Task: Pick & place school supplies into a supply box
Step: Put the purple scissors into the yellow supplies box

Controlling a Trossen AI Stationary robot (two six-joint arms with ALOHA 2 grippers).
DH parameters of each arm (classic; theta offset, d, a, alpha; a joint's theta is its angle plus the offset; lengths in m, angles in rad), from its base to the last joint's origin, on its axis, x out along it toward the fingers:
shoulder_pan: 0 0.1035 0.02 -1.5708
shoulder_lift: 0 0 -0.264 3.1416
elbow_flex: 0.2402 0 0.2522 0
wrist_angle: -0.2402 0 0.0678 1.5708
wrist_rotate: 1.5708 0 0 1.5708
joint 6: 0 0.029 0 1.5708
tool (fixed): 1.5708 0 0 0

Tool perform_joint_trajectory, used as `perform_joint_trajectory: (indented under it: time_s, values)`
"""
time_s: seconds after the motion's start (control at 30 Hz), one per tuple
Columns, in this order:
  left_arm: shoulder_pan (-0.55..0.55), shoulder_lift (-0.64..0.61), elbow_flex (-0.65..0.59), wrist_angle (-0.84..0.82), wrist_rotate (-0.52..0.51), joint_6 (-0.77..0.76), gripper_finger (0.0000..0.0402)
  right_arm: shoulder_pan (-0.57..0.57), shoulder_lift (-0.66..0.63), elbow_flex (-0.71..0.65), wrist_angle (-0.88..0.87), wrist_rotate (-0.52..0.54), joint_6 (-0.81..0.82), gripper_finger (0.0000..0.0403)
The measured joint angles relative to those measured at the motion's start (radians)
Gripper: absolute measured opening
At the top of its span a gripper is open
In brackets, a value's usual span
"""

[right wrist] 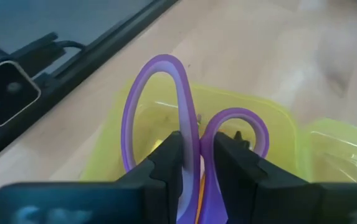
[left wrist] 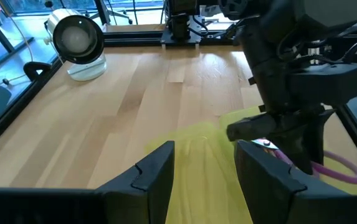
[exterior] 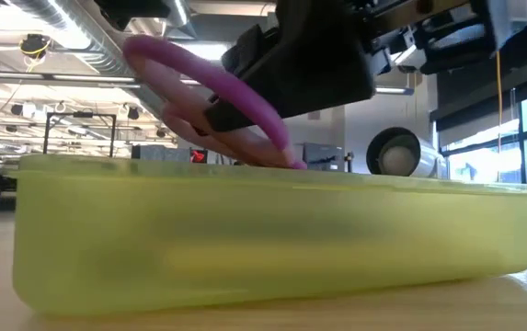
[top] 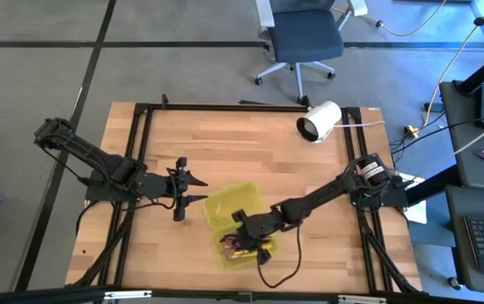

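Note:
The supply box [top: 240, 226] is a yellow-green plastic case lying open near the table's near edge, with its lid [top: 229, 203] folded out toward the far side. Its front wall [exterior: 272, 239] fills the low view. Several pens [top: 231, 247] lie in the tray. My right gripper [right wrist: 200, 165] hovers over the tray, shut on the purple-handled scissors [right wrist: 159, 93]. My left gripper [left wrist: 206, 168] is open and waits just left of the lid, touching nothing. My right gripper pinches the scissors between its two fingers at the neck [right wrist: 194, 152] where the two handle loops meet. The fingers come from above, slanting down. The purple loops [exterior: 212, 83] stick out past the fingertips, tilted above the box rim. The fingers hide the blades.
A white cylinder [top: 319, 122] lies on its side at the table's far right corner. Black frame rails [top: 140, 152] run along the table's left, right and far edges. An office chair [top: 302, 38] stands beyond the far edge. Bare wood [top: 250, 152] lies between the box and the cylinder.

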State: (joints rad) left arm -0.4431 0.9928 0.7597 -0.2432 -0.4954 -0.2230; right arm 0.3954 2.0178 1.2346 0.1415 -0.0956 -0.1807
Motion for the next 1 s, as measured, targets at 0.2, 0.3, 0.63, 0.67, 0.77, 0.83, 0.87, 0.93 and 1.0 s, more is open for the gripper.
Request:
perform_joint_trajectory:
  time_s: [0.2,0.3,0.63,0.67,0.77,0.83,0.87,0.93,1.0]
  values:
    - [0.000,0.000,0.000,0.000,0.000,0.000,0.0159,0.000,0.000,0.000,-0.006,-0.003,0.035,0.0093]
    - [0.000,0.000,0.000,0.000,0.000,0.000,0.0159,-0.001,0.000,0.000,-0.005,-0.003,0.079,0.0094]
    - [0.000,0.000,0.000,0.003,-0.005,0.001,0.0159,-0.006,0.000,0.000,-0.083,-0.003,0.092,0.0095]
    - [0.000,0.000,0.000,0.003,-0.006,0.001,0.0159,-0.007,0.000,0.000,-0.092,-0.003,0.092,0.0095]
    - [0.000,0.000,0.000,0.003,-0.007,0.001,0.0159,-0.011,0.000,0.000,-0.096,-0.003,0.090,0.0095]
    - [0.000,0.000,0.000,0.003,-0.007,0.001,0.0159,-0.012,0.000,0.000,-0.096,-0.003,0.083,0.0095]
    - [0.000,0.000,0.000,0.003,-0.007,0.001,0.0159,-0.012,0.000,0.000,-0.098,-0.002,0.073,0.0095]
    - [0.000,0.000,0.000,0.003,-0.007,0.001,0.0159,-0.012,0.000,0.000,-0.102,-0.002,0.065,0.0095]
    - [0.000,0.000,0.000,0.003,-0.007,0.001,0.0159,-0.012,0.000,0.000,-0.104,-0.003,0.066,0.0095]
